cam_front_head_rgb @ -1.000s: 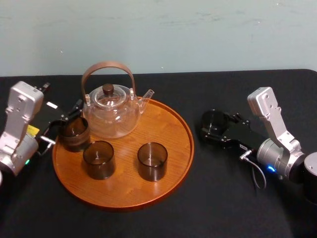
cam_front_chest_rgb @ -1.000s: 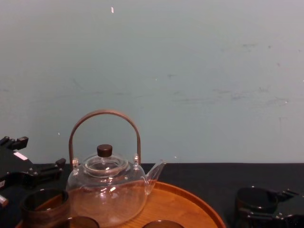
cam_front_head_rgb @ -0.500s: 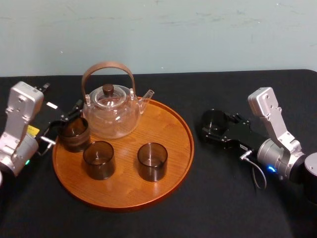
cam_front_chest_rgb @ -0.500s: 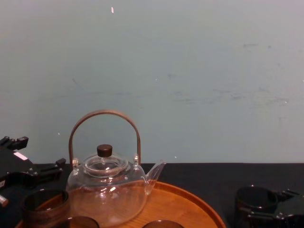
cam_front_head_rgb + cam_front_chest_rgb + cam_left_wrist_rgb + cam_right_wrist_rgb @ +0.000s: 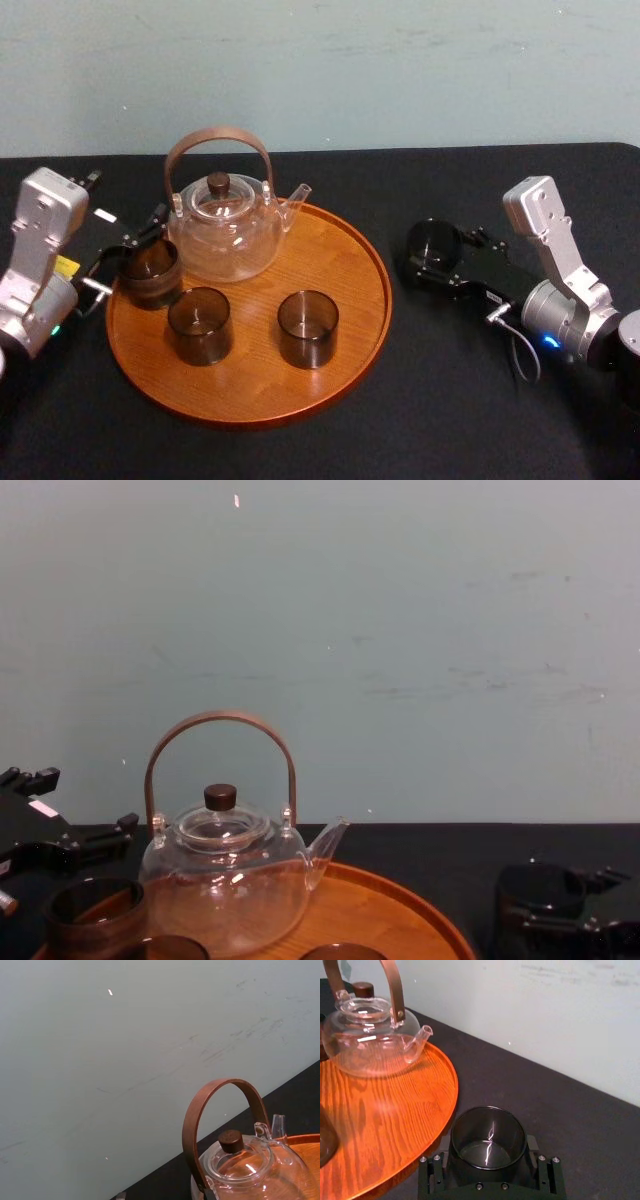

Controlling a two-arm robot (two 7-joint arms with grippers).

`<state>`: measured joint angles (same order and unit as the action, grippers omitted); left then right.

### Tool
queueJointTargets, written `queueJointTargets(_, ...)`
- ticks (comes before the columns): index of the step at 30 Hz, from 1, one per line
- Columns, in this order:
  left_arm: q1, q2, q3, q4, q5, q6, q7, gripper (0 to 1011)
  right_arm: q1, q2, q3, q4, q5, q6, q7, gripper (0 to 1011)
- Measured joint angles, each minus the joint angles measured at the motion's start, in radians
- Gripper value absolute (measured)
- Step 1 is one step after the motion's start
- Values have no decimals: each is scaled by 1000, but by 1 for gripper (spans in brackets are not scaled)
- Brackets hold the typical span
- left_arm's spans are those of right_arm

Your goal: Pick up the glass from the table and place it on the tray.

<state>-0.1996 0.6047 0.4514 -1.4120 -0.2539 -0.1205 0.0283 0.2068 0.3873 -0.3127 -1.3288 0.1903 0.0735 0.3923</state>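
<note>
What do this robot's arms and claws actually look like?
Both the left arm and right arm end in a boxy silver-grey block on a rounded grey joint. The left gripper and right gripper are matt black. A light grey cable loops by the right joint, beside a blue light; the left has a green light and a yellow sticker.

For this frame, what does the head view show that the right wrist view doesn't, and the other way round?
Head view: the left gripper at the left rim of the tray, by the leftmost glass of three standing on it, plus the wide table. Right wrist view: up close, the right gripper with its fingers tight on either side of the lone glass, off the tray. Both: tray, teapot, lone glass, right gripper.
</note>
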Motion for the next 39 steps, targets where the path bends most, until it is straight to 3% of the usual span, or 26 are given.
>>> queueJointTargets(19, 0, 0, 0, 0, 0, 0, 0, 1001, -9, 10, -28, -98, -14, -10, 14, 900)
queueJointTargets(39, 0, 0, 0, 0, 0, 0, 0, 1001, 71, -44, -115, -57, -50, 6, 36, 900)
